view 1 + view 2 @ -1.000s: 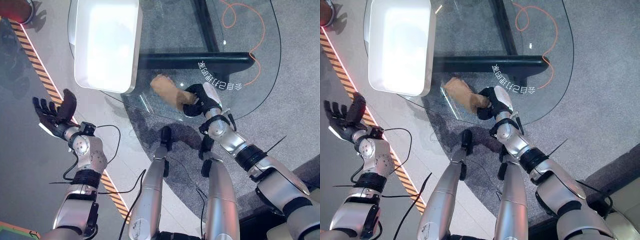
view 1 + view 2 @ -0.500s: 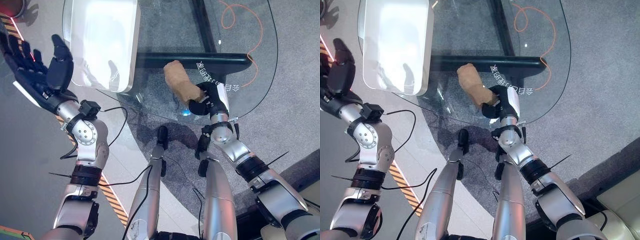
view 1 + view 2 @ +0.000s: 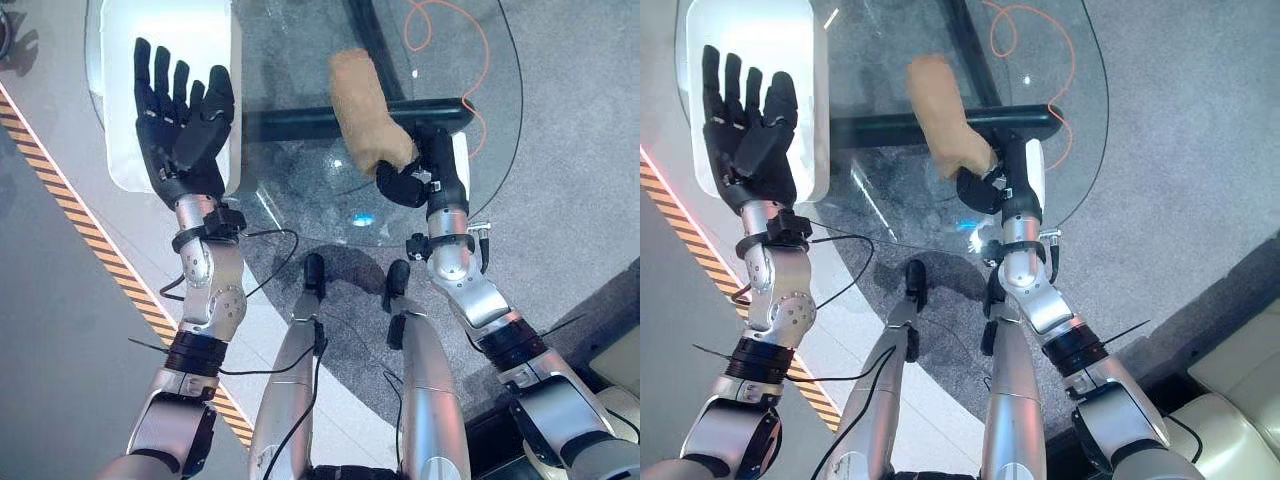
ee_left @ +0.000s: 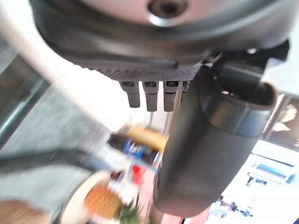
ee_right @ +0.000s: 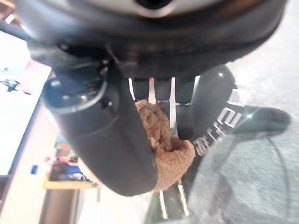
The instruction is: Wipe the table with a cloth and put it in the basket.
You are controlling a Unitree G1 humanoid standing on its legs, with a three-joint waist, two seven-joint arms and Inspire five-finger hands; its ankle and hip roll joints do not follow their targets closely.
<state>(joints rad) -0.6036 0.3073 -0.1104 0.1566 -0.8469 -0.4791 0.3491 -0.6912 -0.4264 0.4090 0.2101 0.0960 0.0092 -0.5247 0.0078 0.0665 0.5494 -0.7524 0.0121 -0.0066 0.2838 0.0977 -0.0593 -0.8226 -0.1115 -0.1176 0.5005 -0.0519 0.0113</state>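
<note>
Left eye view looks down through my round glass worktop, its dark crossbar and a grey carpet visible beneath, an orange line looping across the right part of the glass. A yellow-and-black striped strip runs along the smooth grey floor. My right hand has its fingers curled round a tan, fuzzy cloth above the worktop. My left hand is raised, fingers spread, before the white rounded basket at the worktop's left edge.
</note>
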